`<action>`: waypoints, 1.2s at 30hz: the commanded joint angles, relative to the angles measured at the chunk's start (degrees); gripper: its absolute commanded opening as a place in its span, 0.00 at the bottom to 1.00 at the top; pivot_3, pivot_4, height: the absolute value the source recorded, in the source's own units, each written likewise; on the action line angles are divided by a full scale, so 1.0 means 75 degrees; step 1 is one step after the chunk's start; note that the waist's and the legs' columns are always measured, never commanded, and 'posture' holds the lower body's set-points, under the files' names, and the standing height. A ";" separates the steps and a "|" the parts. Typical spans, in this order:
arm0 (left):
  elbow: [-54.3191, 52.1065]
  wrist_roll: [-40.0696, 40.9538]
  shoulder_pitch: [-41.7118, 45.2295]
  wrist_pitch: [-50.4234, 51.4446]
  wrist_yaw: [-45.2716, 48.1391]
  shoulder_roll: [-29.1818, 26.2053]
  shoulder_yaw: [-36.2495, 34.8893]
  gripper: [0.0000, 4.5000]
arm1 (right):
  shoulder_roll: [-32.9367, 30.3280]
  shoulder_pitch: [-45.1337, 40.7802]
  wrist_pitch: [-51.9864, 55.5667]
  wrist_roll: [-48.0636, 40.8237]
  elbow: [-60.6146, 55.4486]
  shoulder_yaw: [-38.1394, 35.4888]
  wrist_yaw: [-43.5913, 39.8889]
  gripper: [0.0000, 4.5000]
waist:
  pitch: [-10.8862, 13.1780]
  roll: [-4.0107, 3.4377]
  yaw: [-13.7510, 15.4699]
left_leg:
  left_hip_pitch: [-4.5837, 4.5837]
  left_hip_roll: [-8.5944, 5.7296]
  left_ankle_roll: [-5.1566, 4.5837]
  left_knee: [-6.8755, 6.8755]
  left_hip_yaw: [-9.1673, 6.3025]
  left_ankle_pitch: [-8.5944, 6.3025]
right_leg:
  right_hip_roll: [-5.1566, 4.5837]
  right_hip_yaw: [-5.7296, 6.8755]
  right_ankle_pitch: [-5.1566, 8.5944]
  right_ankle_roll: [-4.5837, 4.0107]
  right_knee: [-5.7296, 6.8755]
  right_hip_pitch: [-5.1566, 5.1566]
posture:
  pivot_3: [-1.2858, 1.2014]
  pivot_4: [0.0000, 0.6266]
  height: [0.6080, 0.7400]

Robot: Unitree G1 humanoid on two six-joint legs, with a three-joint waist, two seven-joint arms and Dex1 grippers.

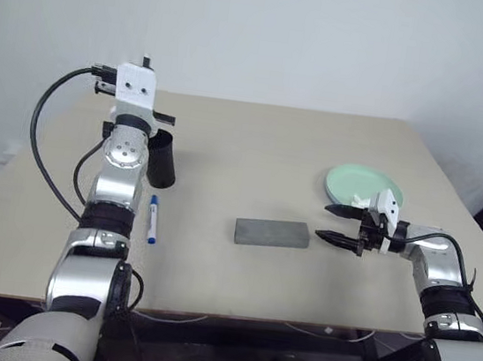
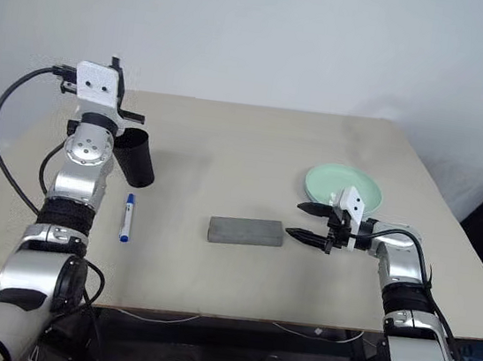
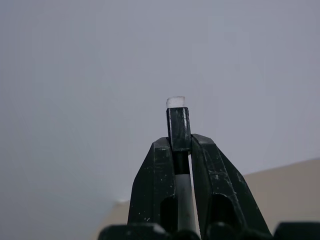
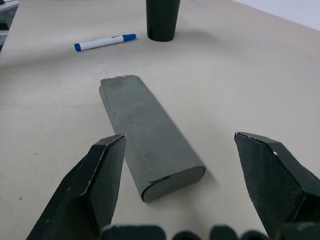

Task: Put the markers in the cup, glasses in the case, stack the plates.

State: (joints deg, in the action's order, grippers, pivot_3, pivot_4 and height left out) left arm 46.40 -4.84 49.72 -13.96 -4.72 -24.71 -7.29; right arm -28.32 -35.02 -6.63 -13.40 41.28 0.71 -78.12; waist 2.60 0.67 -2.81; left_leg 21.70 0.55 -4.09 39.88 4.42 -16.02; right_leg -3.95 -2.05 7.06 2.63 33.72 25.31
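Left eye view showed the worktop (image 1: 272,149) carrying a mint plate (image 1: 353,182), the closed grey case (image 1: 272,233) and the black cup (image 1: 163,160). My right end effector (image 1: 342,225) stood spread just beside the case. My left end effector (image 3: 181,145) pinched a marker (image 3: 178,125); another marker (image 1: 153,219) lay near the cup.

No legible text, labels or numbers anywhere: marker (image 4: 105,42), case (image 4: 150,135) and cup (image 4: 162,19) ahead of the right fingers all read blank.
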 commanded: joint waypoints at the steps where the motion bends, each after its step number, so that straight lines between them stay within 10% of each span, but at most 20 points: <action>1: 0.0832 -0.0122 0.0384 -0.0564 -0.0248 -0.0051 -0.0011 0.01 | -0.0038 -0.0083 -0.0054 -0.0115 -0.0252 -0.0118 0.0017 0.84 | 0.0000 0.0000 0.0003 | 0.0001 0.0000 0.0000 0.0000 0.0004 0.0000 | 0.0000 0.0001 0.0000 0.0000 -0.0001 0.0000 | 0.52 0.00 0.94; 18: 0.2713 -0.0245 0.1058 -0.1432 -0.0155 0.0276 0.0254 0.01 | -0.0050 0.0065 0.0093 -0.0151 -0.0499 -0.0125 0.0100 0.84 | 0.0000 0.0002 -0.0014 | 0.0010 0.0006 0.0005 0.0000 0.0019 -0.0002 | -0.0001 0.0021 -0.0002 0.0001 -0.0001 0.0007 | 0.52 0.00 0.94; 27: 0.2851 -0.0239 0.1089 -0.1402 -0.0204 0.0261 0.0266 0.68 | -0.0043 0.0117 0.0160 -0.0161 -0.0603 -0.0130 0.0111 0.84 | 0.0000 0.0003 -0.0012 | 0.0011 0.0005 0.0005 0.0000 0.0012 -0.0003 | -0.0004 0.0024 -0.0002 0.0002 -0.0001 0.0006 | 0.52 0.00 0.94; 36: 0.2373 0.0010 0.1332 -0.1380 0.0039 0.0310 0.0137 0.68 | -0.0049 0.0005 0.0135 -0.0122 -0.0497 -0.0106 0.0077 0.84 | 0.0000 0.0003 0.0003 | 0.0017 0.0005 0.0005 0.0001 0.0008 -0.0003 | -0.0006 0.0033 -0.0002 0.0002 -0.0003 0.0006 | 0.52 0.00 0.94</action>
State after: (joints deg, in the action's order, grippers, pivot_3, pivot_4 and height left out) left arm 67.73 -5.71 57.14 -23.25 -5.18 -22.13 -5.68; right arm -28.30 -33.28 -5.22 -13.43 38.86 0.71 -77.44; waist 2.60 0.69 -2.79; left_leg 21.82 0.58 -4.05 39.88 4.49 -16.04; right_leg -3.99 -1.81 7.04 2.65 33.70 25.35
